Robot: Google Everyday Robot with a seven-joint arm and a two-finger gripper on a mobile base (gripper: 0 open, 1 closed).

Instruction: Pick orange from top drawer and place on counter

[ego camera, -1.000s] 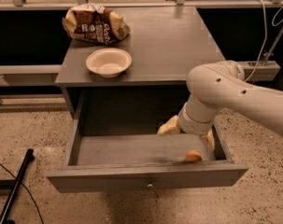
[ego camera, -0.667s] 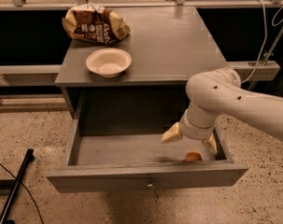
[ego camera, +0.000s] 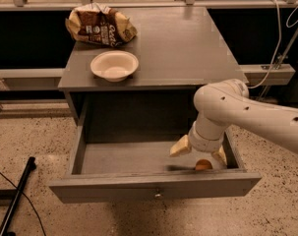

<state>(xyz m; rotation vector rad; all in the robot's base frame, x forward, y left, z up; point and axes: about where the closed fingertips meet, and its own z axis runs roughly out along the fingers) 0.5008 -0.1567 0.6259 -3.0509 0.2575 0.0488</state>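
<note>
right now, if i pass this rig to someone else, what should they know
Hand: open, down inside the top drawer at its right front, fingers spread just above the orange, not gripping it.
Orange: on the drawer floor, near the front right corner.
Counter: holds a white bowl and a snack bag.
Done: drawer open, hand at the orange.
Left: grip, lift out, place on the counter.

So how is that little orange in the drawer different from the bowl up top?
The orange is far smaller than the white bowl. The orange lies in the open top drawer, front right; the bowl stands on the counter. The open gripper straddles the orange; the bowl stands apart from it. Both look round.
</note>
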